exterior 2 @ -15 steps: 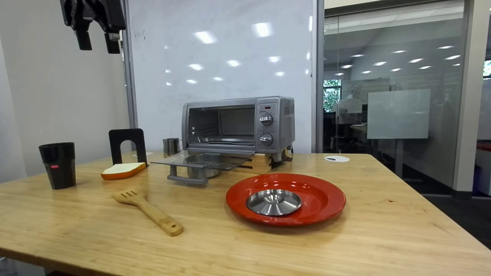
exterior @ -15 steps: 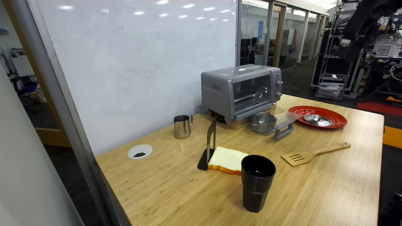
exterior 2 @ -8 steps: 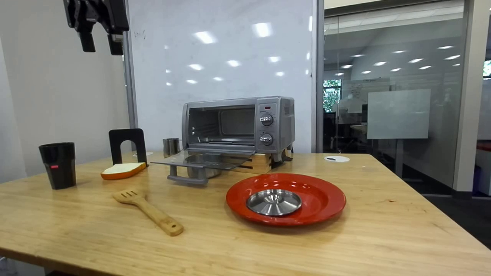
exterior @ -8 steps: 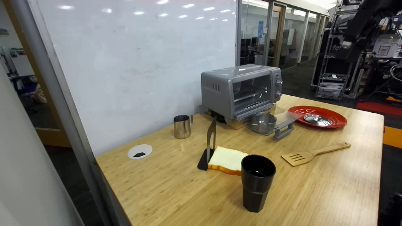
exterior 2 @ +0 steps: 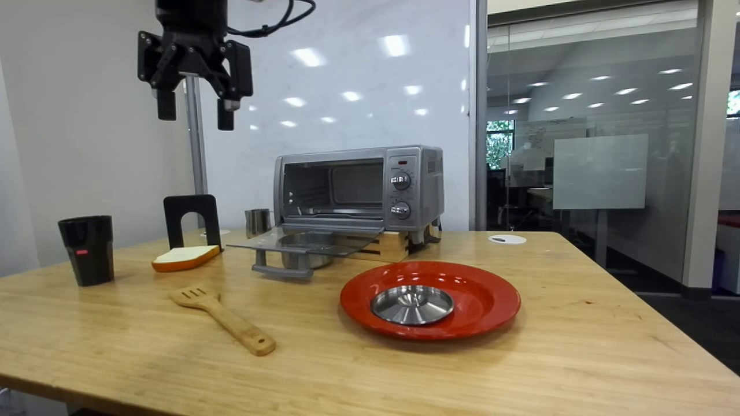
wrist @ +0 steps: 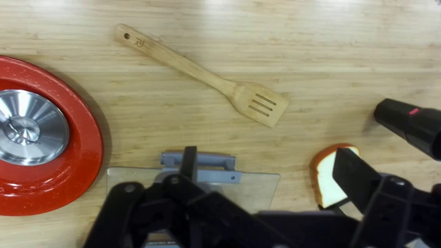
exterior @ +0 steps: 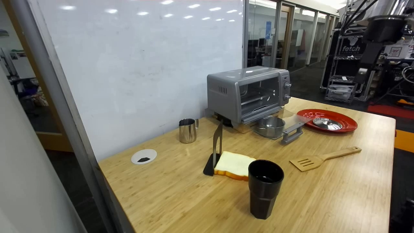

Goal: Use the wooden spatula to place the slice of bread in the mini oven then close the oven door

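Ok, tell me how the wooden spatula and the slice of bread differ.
The wooden spatula is long and slotted; the slice of bread is squarish and unslotted. The wooden spatula is tan; the slice of bread is cream, edged orange-brown. Both lie flat on the table.

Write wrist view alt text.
Tan wooden slotted spatula lying on pale wood table. At bottom, open black hand partly hides clear glass oven door and pale square bread slice; round red plate with silver lid left, tapered black cup right.
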Controlling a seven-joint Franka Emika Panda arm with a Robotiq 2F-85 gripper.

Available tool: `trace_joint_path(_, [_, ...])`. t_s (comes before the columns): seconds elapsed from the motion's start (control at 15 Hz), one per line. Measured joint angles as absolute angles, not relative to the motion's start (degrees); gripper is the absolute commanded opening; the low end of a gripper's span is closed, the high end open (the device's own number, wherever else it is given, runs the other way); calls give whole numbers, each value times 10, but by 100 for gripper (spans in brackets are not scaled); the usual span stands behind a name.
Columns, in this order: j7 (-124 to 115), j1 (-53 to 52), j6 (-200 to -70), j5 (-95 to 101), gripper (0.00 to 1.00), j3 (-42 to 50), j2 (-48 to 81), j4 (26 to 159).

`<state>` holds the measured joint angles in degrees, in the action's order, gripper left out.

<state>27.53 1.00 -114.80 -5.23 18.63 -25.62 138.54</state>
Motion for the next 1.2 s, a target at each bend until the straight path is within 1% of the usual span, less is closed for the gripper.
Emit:
trace_joint_path(0.27, [353, 12, -1150, 6, 100, 195, -160, 1356])
trace_joint_path(0.47, [382, 15, -1155, 69, 100, 180, -121, 1354])
trace_joint_path(0.73, [405, 19, -1180, 142, 100, 158, -111, 1364])
trace_joint_path(1.2, [408, 20, -1185, 149, 100, 151, -111, 1367])
